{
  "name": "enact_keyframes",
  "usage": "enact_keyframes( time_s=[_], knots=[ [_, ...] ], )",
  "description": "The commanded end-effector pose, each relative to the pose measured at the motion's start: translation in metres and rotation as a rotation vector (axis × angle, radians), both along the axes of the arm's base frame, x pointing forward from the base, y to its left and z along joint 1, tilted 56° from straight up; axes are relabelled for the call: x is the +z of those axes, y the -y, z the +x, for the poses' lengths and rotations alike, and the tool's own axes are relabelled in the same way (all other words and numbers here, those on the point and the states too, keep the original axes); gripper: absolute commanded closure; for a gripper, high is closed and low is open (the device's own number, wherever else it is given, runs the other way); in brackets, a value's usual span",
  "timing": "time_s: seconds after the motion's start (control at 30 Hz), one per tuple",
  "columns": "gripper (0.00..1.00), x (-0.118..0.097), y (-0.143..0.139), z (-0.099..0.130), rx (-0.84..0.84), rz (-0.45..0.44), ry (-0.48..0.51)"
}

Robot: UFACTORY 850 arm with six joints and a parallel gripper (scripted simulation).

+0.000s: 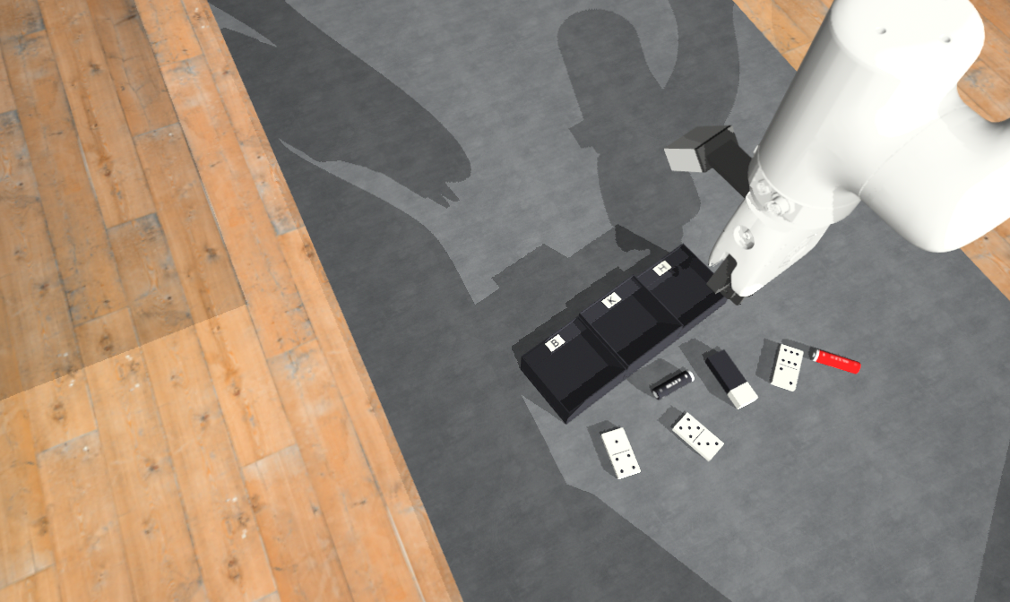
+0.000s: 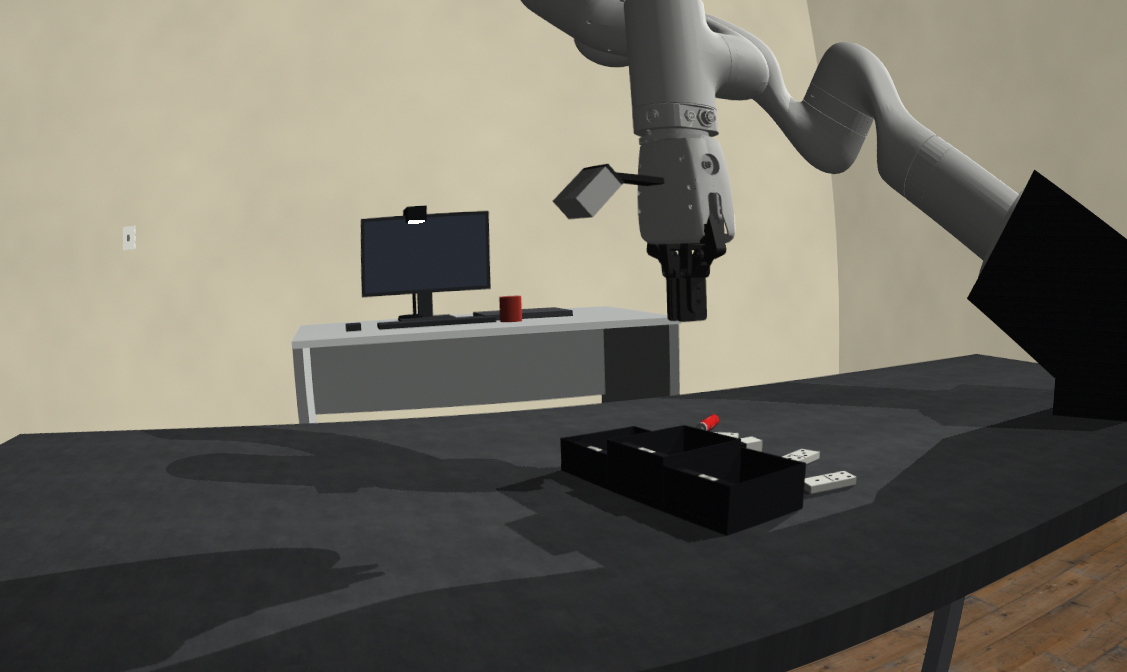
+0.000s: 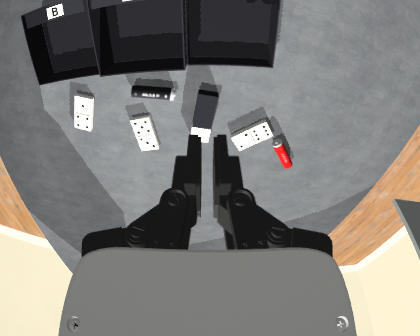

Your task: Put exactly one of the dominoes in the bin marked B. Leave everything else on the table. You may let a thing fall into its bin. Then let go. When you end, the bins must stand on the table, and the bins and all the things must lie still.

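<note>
Top view looked down steeply on desk [image 1: 434,224], bin row [image 1: 619,325] right of centre, moderately far. Exterior view stood low past desk edge, faced bin row [image 2: 684,480] side-on, farther off. Wrist view peered past hand [image 3: 206,144] down at bin row [image 3: 153,27], nearer. All three shared bin row and small things beside it.

Arm [image 2: 843,108] reaching out, wrist vertical, fingers nearly shut, empty.
</note>
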State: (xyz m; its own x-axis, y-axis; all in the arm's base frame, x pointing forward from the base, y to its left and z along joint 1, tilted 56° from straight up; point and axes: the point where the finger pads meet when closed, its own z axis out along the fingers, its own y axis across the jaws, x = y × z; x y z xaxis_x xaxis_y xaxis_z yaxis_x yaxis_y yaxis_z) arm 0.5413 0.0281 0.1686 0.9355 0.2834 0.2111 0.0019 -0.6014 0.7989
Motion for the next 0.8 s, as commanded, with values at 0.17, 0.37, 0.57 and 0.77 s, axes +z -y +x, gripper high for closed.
enact_keyframes(
  time_s=[0.17,0.37,0.57,0.77],
  knots=[
    [0.93,-0.003,0.032,0.063,0.000,0.000,0.000],
    [0.93,-0.004,0.043,0.083,0.000,0.000,0.000],
    [0.93,-0.010,0.051,0.087,0.000,0.000,0.000],
    [0.93,-0.019,0.063,0.093,0.000,0.000,0.000]
  ],
)
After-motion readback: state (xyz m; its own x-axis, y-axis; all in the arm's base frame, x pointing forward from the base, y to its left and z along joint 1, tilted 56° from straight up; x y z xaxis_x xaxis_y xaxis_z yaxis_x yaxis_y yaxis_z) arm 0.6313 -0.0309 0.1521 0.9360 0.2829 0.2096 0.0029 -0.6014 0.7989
